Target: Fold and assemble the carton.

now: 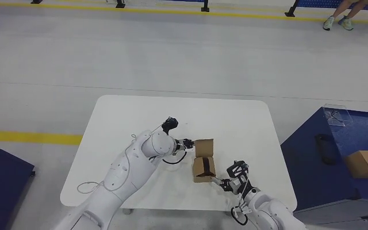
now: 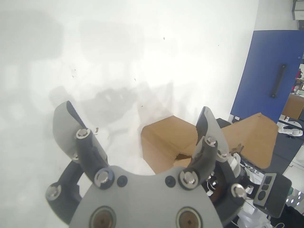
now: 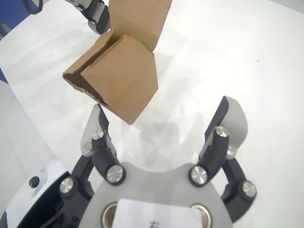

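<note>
A small brown carton (image 1: 203, 163) stands on the white table (image 1: 126, 121), right of the middle near the front. Its lid flap (image 3: 142, 8) stands upright and one side flap is folded over the top, leaving a dark gap. My left gripper (image 1: 187, 144) sits just beside the carton's far left corner, open, with the carton (image 2: 166, 141) next to one finger (image 2: 206, 124). My right gripper (image 1: 223, 183) is at the carton's front right corner, open, its fingertips (image 3: 101, 115) just short of the carton (image 3: 118, 79).
The table's front edge runs close behind my right gripper. A blue cabinet (image 1: 322, 155) stands off the table's right side with a brown box (image 1: 357, 163) on it. Bare tabletop stretches to the left and back.
</note>
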`<state>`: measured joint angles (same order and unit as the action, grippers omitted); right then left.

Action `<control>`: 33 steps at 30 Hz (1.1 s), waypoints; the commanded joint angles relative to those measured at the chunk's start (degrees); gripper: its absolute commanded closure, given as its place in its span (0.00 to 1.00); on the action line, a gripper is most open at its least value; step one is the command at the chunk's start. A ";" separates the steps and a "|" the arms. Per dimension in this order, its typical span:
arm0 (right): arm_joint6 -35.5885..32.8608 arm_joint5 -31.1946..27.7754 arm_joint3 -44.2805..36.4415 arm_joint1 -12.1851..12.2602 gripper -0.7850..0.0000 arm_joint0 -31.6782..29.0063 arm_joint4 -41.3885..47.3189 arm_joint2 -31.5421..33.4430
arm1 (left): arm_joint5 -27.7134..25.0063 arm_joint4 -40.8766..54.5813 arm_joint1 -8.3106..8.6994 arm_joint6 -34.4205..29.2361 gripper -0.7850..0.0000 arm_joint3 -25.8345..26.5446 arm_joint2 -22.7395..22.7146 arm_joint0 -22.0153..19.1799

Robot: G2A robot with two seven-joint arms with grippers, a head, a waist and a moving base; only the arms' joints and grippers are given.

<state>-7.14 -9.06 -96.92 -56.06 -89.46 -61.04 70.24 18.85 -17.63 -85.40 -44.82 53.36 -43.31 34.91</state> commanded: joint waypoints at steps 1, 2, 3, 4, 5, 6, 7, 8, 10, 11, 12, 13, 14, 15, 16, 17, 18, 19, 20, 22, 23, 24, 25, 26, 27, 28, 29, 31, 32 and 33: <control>-0.08 0.16 0.15 -0.06 0.00 0.06 0.41 0.46 | 0.19 -0.66 0.42 -0.38 0.00 1.88 -0.57 1.04; -0.13 0.32 0.30 -0.08 0.00 0.16 0.18 0.71 | 0.35 -1.07 0.68 -0.57 0.00 2.83 -0.93 1.62; -0.16 0.54 0.51 -0.11 0.00 0.21 0.00 0.88 | 0.58 -1.52 0.94 -0.78 0.00 3.78 -1.31 2.21; -0.16 0.65 0.65 -0.15 0.00 0.28 -0.10 1.03 | 0.87 -1.99 1.21 -0.94 0.00 4.78 -1.70 2.86; -0.11 0.85 0.81 -0.20 0.00 0.34 -0.06 1.21 | 1.16 -2.52 1.49 -0.95 0.00 5.86 -2.13 3.51; -0.08 0.90 0.97 -0.23 0.00 0.39 -0.26 1.34 | 1.37 -2.89 1.78 -1.04 0.00 6.94 -2.64 4.21; -0.08 0.91 1.15 -0.28 0.00 0.41 -0.12 1.48 | 1.64 -3.31 2.09 -1.30 0.00 8.03 -3.13 4.98; -0.06 0.88 1.29 -0.31 0.00 0.45 0.02 1.66 | 1.90 -3.74 2.40 -1.44 0.00 9.31 -3.65 5.79; -0.04 0.68 1.64 -0.36 0.00 0.37 0.10 2.03 | 2.34 -4.71 3.05 -1.81 0.00 12.22 -4.64 7.67; -0.03 0.55 1.83 -0.38 0.00 0.30 0.21 2.24 | 2.64 -5.34 3.37 -2.03 0.00 13.78 -5.07 8.64; 0.02 0.45 2.06 -0.40 0.00 0.25 0.33 2.51 | 2.96 -6.00 3.68 -2.35 0.00 15.41 -5.42 9.59; 0.02 0.35 2.30 -0.40 0.00 0.21 0.22 2.76 | 3.22 -6.63 3.96 -2.73 0.00 17.04 -5.73 10.49; 0.00 0.17 2.47 -0.41 0.00 0.18 0.25 2.97 | 3.42 -7.29 4.23 -3.10 0.00 18.60 -5.99 11.33; -0.01 0.04 2.63 -0.43 0.00 0.19 0.35 3.23 | 3.62 -7.79 4.46 -3.38 0.00 20.03 -6.27 12.13; -0.04 -0.03 2.76 -0.44 0.00 0.18 0.47 3.49 | 3.94 -8.27 4.66 -3.72 0.00 21.21 -6.48 12.84; -0.08 -0.15 2.83 -0.45 0.00 0.18 0.43 3.73 | 4.16 -8.83 4.82 -3.93 0.00 22.30 -6.60 13.41; -0.12 -0.20 2.88 -0.47 0.00 0.18 0.64 4.00 | 4.33 -9.29 4.95 -4.18 0.00 23.18 -6.66 13.92; -0.15 -0.28 2.87 -0.49 0.00 0.21 0.89 4.26 | 4.45 -9.62 5.05 -4.46 0.00 23.94 -6.68 14.34; -0.28 -0.45 2.89 -0.51 0.00 0.24 0.95 4.46 | 4.48 -9.80 5.12 -4.68 0.00 24.59 -6.68 14.69; -0.46 -0.69 2.87 -0.56 0.00 0.24 1.28 4.81 | 4.60 -10.41 5.18 -4.99 0.00 25.59 -6.37 15.27; -0.54 -0.84 2.83 -0.59 0.00 0.21 1.57 4.99 | 4.74 -10.60 5.19 -5.14 0.00 25.97 -6.21 15.53; -0.71 -1.03 2.75 -0.61 0.00 0.20 1.77 5.18 | 4.82 -10.96 5.20 -5.32 0.00 26.30 -5.98 15.70; -0.89 -1.20 2.68 -0.61 0.00 0.19 1.84 5.42 | 4.98 -11.37 5.21 -5.32 0.00 26.64 -5.80 15.86; -1.05 -1.42 2.63 -0.61 0.00 0.16 1.97 5.65 | 5.11 -11.45 5.21 -5.36 0.00 27.01 -5.72 16.07; -1.25 -1.61 2.63 -0.62 0.00 0.12 2.10 5.91 | 5.26 -11.56 5.23 -5.38 0.00 27.27 -5.71 16.24; -1.91 -1.95 2.68 -0.58 0.00 0.04 1.87 6.08 | 5.44 -11.69 5.25 -5.39 0.00 27.50 -5.76 16.39; -2.43 -2.31 2.67 -0.55 0.00 -0.06 1.65 6.29 | 5.79 -11.97 5.29 -5.16 0.00 27.72 -5.90 16.54; -2.93 -2.83 2.54 -0.54 0.00 -0.29 1.72 6.65 | 6.19 -12.23 5.39 -5.19 0.00 28.47 -6.21 16.94; -3.25 -3.14 2.52 -0.54 0.00 -0.39 1.61 6.71 | 6.32 -12.21 5.47 -5.14 0.00 28.95 -6.50 17.21; -3.52 -3.35 2.54 -0.56 0.00 -0.47 1.78 6.76 | 6.59 -12.24 5.56 -4.99 0.00 29.38 -6.87 17.56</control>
<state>-10.44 -12.25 -94.40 -56.61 -89.87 -59.38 76.97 25.24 -29.86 -79.92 -49.93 82.35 -49.87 52.17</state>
